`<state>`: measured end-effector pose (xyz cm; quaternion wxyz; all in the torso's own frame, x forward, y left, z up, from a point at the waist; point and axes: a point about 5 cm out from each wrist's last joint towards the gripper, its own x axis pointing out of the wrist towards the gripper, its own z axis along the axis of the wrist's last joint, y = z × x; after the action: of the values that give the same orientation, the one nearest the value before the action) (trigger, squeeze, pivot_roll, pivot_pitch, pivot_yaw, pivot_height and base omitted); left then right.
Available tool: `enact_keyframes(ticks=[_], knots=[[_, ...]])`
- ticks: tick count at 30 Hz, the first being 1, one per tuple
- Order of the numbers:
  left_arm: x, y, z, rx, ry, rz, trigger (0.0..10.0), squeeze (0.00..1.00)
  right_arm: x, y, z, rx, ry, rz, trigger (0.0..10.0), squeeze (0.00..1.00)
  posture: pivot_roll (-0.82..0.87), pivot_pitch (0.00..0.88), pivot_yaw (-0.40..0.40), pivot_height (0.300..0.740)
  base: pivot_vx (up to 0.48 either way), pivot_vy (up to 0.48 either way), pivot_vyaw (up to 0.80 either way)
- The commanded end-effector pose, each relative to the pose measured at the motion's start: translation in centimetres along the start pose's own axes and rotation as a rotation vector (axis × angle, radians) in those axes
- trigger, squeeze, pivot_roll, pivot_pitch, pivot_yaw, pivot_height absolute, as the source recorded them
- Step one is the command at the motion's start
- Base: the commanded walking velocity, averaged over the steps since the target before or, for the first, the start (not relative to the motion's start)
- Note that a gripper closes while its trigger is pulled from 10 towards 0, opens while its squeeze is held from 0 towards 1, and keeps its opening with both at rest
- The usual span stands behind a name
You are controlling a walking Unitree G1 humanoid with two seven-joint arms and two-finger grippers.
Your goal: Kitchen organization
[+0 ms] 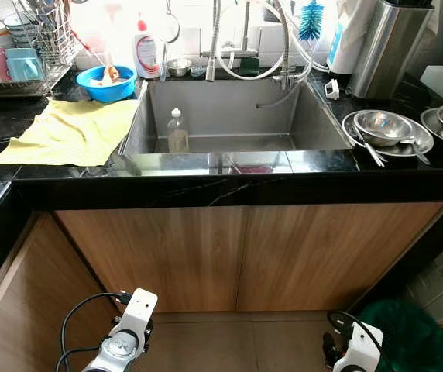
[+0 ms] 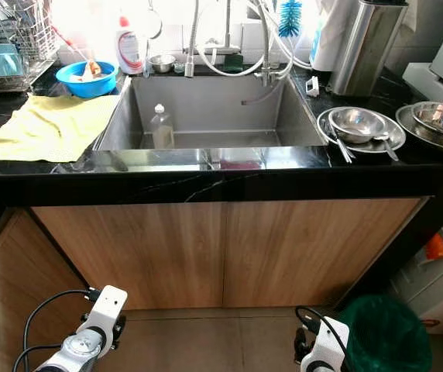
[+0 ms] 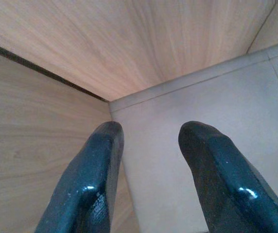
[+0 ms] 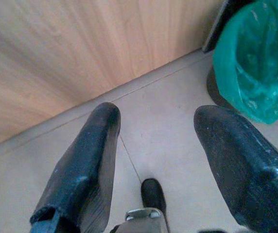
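You had both arms hanging low by the cabinet (image 1: pixel 245 256); left gripper (image 3: pixel 151 145) and right gripper (image 4: pixel 153 131) gaped, empty; bottle (image 1: pixel 177 130) stood in the sink (image 1: pixel 229 116).

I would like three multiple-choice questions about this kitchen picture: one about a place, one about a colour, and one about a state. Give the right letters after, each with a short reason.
1. Where does the clear bottle stand?
A. inside the sink
B. on the yellow cloth
C. in the dish rack

2. What colour is the bowl left of the sink?
A. red
B. blue
C. white

3. How are the fingers of the right hand?
A. shut on a cup
B. shut on nothing
C. open

Answers:
1 A, the bottle stands on the floor of the sink.
2 B, the bowl is blue.
3 C, the right hand shows a wide gap with floor between its fingers.
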<state>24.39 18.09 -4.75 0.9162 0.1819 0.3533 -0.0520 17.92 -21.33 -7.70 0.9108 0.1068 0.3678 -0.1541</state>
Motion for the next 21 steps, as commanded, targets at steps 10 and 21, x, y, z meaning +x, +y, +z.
enact_keyframes(ticks=[10,21], knots=[[-0.05,0.12,-0.36,0.022,0.019,0.001,10.0,0.0,0.17,0.11,0.66,0.022,-0.029,-0.009,10.0,0.0,-0.03,0.0,-0.001,0.74,0.264,0.0,0.16],[-0.08,0.08,-0.38,0.03,0.013,-0.001,10.0,0.0,0.25,0.39,0.98,-0.003,-0.042,0.014,10.0,0.0,-0.03,0.0,0.0,0.74,0.0,0.0,0.0]])
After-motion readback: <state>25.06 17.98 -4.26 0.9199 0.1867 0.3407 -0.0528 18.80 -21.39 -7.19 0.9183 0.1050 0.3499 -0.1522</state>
